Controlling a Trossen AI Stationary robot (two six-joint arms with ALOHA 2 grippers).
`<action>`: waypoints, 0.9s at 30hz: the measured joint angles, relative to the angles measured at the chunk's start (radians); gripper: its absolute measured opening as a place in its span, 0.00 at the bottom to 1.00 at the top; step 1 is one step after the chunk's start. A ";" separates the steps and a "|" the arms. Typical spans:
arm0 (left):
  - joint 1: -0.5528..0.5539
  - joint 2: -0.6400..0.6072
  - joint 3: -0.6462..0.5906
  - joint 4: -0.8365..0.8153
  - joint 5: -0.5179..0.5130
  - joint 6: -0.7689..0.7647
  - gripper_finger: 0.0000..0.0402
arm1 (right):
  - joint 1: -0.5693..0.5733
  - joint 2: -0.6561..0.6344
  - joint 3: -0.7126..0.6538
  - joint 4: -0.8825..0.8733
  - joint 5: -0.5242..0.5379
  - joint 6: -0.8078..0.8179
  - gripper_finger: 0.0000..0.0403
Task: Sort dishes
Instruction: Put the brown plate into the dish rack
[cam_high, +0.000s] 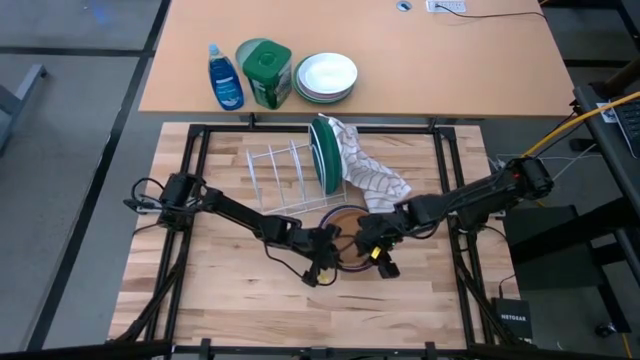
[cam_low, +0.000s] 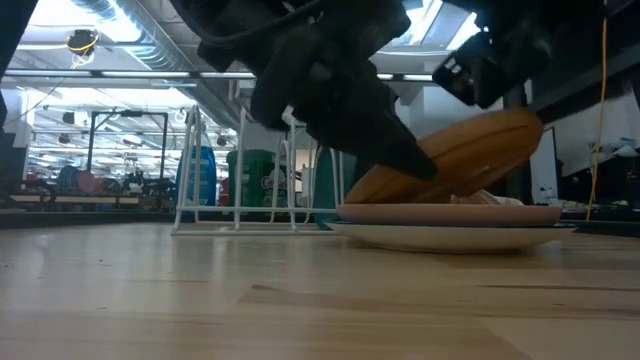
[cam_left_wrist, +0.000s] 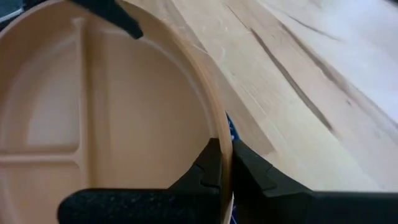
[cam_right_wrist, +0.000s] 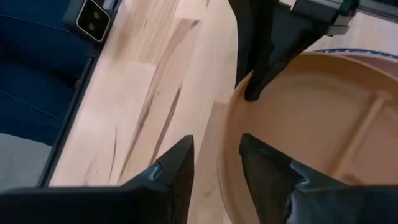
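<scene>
My left fingers (cam_left_wrist: 225, 167) pinch the rim of the brown plate (cam_left_wrist: 112, 118), tilting it up off the stack near the desk's (cam_high: 230, 310) middle — to free it for the rack (cam_high: 283, 170). My right fingers (cam_right_wrist: 214, 163) straddle its rim unclenched — steadying.

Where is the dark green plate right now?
In the high view, the dark green plate stands on edge at the right end of the white wire rack, beside the patterned cloth.

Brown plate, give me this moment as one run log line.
brown plate tilted up off stack | left gripper shut on its rim | right gripper open at rim | green plate upright in rack
</scene>
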 joint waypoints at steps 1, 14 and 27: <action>0.000 -0.007 0.000 -0.001 0.000 -0.009 0.01 | 0.000 0.001 0.017 -0.018 0.002 -0.001 0.34; 0.000 -0.174 0.000 -0.003 -0.025 -0.252 0.01 | 0.001 0.001 0.393 -0.412 0.172 -0.181 0.27; -0.052 -0.405 0.001 -0.050 -0.136 -0.592 0.00 | 0.001 -0.087 0.635 -0.651 0.437 -0.270 0.25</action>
